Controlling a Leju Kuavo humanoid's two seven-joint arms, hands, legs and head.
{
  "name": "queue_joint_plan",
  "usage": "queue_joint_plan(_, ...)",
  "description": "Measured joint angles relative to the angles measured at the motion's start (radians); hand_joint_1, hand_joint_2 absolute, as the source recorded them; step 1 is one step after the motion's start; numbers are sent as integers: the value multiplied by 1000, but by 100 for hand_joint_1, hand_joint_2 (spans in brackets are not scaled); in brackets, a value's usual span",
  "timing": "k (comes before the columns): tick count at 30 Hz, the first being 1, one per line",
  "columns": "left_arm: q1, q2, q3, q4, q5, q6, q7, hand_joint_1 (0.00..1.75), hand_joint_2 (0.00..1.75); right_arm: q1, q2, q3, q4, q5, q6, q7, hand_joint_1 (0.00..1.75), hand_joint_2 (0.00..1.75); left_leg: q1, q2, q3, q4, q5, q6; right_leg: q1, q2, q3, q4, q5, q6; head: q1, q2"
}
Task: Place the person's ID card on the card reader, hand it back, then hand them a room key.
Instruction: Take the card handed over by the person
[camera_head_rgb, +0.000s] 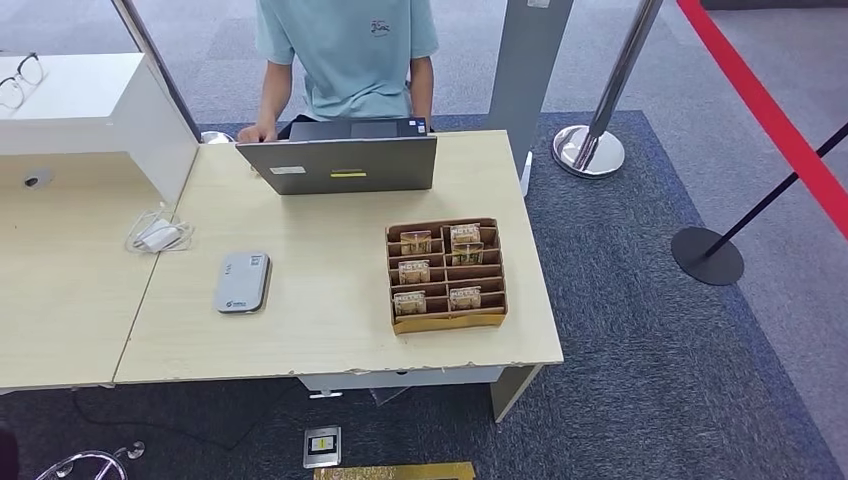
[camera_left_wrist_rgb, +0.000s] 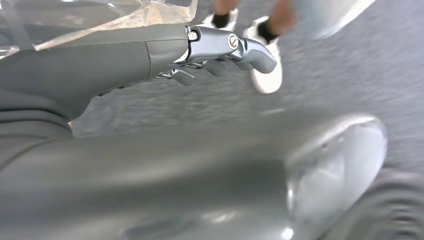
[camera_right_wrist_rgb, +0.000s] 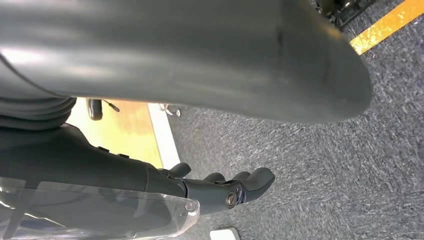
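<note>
A grey-white card reader (camera_head_rgb: 242, 282) lies flat on the left part of the wooden table (camera_head_rgb: 330, 330). To its right stands a brown cardboard box (camera_head_rgb: 446, 275) with compartments holding several room key cards. A person in a light teal shirt (camera_head_rgb: 345, 55) stands behind the table, one hand (camera_head_rgb: 258, 132) resting at its far edge. My left hand (camera_left_wrist_rgb: 215, 52) hangs over the grey carpet, fingers loosely extended and holding nothing. My right hand (camera_right_wrist_rgb: 220, 187) also hangs low beside the table's edge, fingers apart and empty.
A grey laptop (camera_head_rgb: 340, 163) stands open at the table's far side, facing the person. A white charger with cable (camera_head_rgb: 160, 235) lies at the left. Glasses (camera_head_rgb: 20, 80) rest on a white counter. Stanchions (camera_head_rgb: 590, 150) with a red belt (camera_head_rgb: 790, 140) stand at the right.
</note>
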Motion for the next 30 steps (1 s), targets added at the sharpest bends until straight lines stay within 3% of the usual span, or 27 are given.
queue_joint_plan(4, 86, -1, -190, -213, 106, 105, 25, 0, 0, -4, 0, 0, 0, -3, 1, 0, 0, 0, 0, 0, 1, 0, 0, 0, 0, 0, 1, 0, 0, 0, 0, 0)
queue_joint_plan(10, 129, -1, -404, -471, 51, 116, 75, 0, 0, -4, 1, 1, 0, -4, 11, -8, 0, 0, 0, 0, 3, 0, 0, 0, 0, 0, 3, 0, 0, 0, 0, 0)
queue_joint_plan(22, 139, 2, -628, -718, 19, 117, 138, 0, 0, -4, 4, 9, 0, -4, 28, -26, 0, 0, 0, 1, 3, 0, -1, 1, 0, 1, 4, 0, 0, 0, 0, 0)
queue_joint_plan(30, 147, 55, -726, -810, -54, 117, 226, 0, 0, -4, 3, 12, 2, -4, 41, -29, 0, 0, 0, 1, 4, 0, -1, 1, 0, 1, 4, 0, 0, 0, 0, 0)
